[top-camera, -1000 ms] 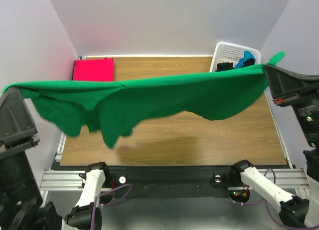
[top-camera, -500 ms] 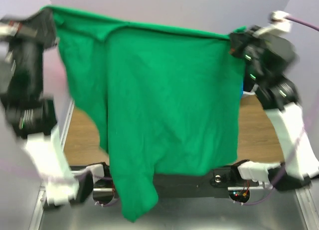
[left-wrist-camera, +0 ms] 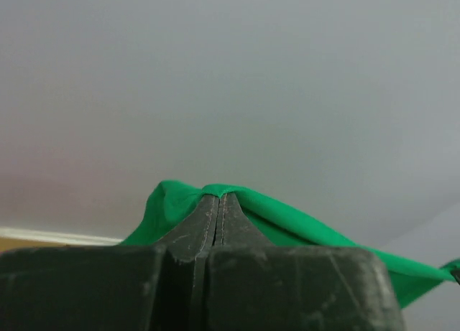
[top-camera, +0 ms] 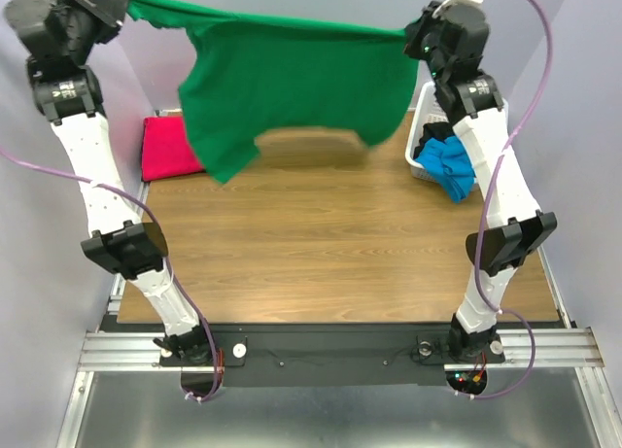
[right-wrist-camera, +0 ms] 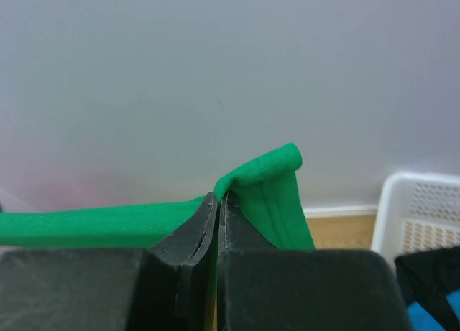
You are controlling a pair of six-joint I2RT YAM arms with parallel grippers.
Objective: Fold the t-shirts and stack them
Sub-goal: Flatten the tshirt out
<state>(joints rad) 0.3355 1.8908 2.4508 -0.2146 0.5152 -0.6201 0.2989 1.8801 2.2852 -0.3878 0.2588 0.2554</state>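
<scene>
I have the left tool [top-camera: 119, 5] clamped tight on one top corner of the green t-shirt [top-camera: 292, 88] and the right tool [top-camera: 416, 35] pinched closed on the other, so it hangs stretched between them, high above the table [top-camera: 330, 244]. A red t-shirt [top-camera: 163, 147] lies at the far left, and a blue t-shirt [top-camera: 453, 168] spills from the basket [top-camera: 418, 155].

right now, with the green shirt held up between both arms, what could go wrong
The left gripper and right gripper each pinch only a thin bit of the green t-shirt; a tug could pull one corner free.
The shirt hangs uneven, lower and bunched toward the left arm, so it may land creased.
That low side appears to hang above the folded magenta t-shirt and might drag across it.
</scene>
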